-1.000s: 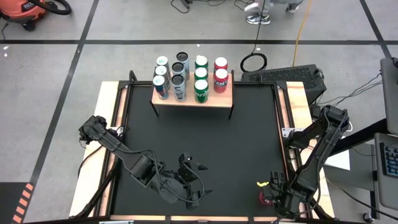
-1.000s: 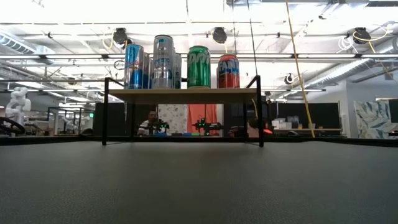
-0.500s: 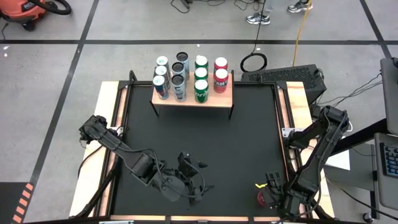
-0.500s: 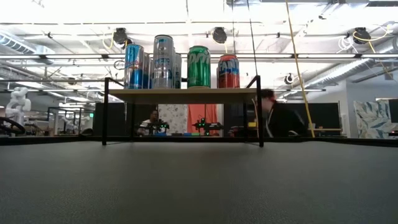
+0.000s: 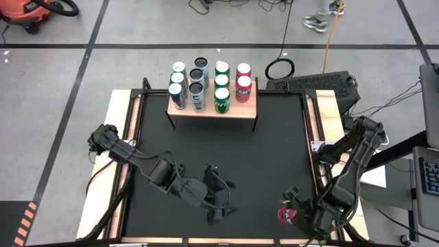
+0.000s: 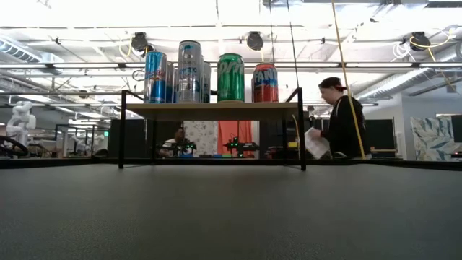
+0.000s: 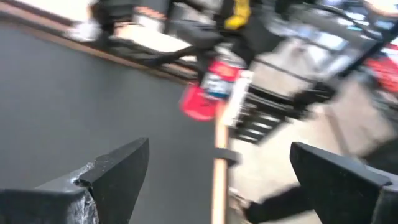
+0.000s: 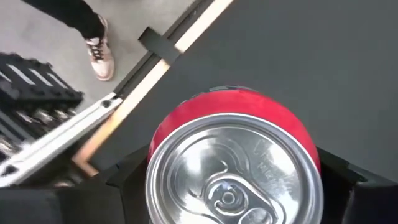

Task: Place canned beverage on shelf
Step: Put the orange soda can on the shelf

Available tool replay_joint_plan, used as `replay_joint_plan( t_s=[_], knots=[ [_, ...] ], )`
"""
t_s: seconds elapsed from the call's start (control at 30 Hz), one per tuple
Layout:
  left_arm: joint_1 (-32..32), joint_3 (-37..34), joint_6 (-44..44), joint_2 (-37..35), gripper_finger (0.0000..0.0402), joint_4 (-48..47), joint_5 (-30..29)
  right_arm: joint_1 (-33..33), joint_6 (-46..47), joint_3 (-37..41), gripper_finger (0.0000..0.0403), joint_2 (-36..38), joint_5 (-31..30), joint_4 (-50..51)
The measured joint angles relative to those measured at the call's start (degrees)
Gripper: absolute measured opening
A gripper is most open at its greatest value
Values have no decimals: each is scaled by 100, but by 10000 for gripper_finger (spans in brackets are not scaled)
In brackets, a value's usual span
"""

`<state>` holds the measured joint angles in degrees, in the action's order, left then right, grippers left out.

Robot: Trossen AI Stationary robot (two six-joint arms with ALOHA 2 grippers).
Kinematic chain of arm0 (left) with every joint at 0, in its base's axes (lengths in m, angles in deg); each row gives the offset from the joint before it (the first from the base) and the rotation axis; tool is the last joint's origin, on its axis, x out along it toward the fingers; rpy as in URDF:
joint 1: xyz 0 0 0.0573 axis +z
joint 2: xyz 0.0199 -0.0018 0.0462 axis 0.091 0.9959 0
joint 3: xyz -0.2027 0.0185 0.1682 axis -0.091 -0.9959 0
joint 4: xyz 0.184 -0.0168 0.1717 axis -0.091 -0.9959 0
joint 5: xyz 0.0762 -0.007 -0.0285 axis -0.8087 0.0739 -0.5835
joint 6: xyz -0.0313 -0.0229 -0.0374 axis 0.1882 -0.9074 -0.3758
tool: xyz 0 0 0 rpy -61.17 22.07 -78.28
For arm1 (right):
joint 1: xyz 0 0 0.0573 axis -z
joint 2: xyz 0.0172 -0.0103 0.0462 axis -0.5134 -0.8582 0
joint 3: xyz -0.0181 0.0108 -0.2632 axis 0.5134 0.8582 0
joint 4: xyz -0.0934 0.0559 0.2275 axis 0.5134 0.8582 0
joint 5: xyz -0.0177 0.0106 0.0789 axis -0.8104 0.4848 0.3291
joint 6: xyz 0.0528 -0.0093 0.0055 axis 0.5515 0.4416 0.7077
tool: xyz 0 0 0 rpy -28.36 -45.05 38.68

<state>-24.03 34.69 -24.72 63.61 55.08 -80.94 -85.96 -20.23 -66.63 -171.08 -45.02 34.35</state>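
Now the red can [image 5: 285, 215] is seen clamped in the right gripper [image 5: 291, 213], lifted up near the table edge, shelf [image 5: 211, 108] run pending; left gripper [image 5: 218, 199] gaping, empty.

Grey floor [image 5: 55, 89] crossed by black tape lines [image 5: 206, 46]; orange vacuum [image 5: 27, 12] at one corner. White ceiling with pipes and strip lights [image 6: 231, 22]. Dark partitions [image 6: 375, 133] behind. One person [image 6: 339, 119] standing, holding papers; another seated [image 6: 175, 141].
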Motion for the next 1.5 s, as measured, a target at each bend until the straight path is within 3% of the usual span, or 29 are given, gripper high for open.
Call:
replay_joint_plan(
  t_s=[0.1, 0.2, 0.37, 0.53, 0.8, 0.93, 1.2, 1.5],
  knots=[
    [79, 0, 354, -5, 391, 444, 685, 100, -784, -233, 283, 2, -195, 55],
    [117, 0, 827, -5, 391, 825, 993, 203, -1496, -407, 283, 3, -390, 100],
    [148, 0, 1294, -3, 391, 786, 1019, 383, -2527, -662, 283, 3, -725, 102],
    [309, 0, 820, -3, 391, 784, 1053, 532, -3261, -865, 283, 3, -928, 109],
    [699, 0, 733, 2, 391, 695, 1755, 715, -4018, -1112, 283, 3, -1217, 89],
    [974, 0, 578, 9, 391, 156, 2126, 775, -4422, -1211, 283, 3, -1468, 48],
    [1232, 0, 570, 15, 399, 137, 2810, 994, -4773, -1324, 283, 5, -1636, -583],
    [1276, 3, 630, 176, 400, 135, 2933, 1273, -4756, -1324, 283, 7, -1767, -800]
  ],
)
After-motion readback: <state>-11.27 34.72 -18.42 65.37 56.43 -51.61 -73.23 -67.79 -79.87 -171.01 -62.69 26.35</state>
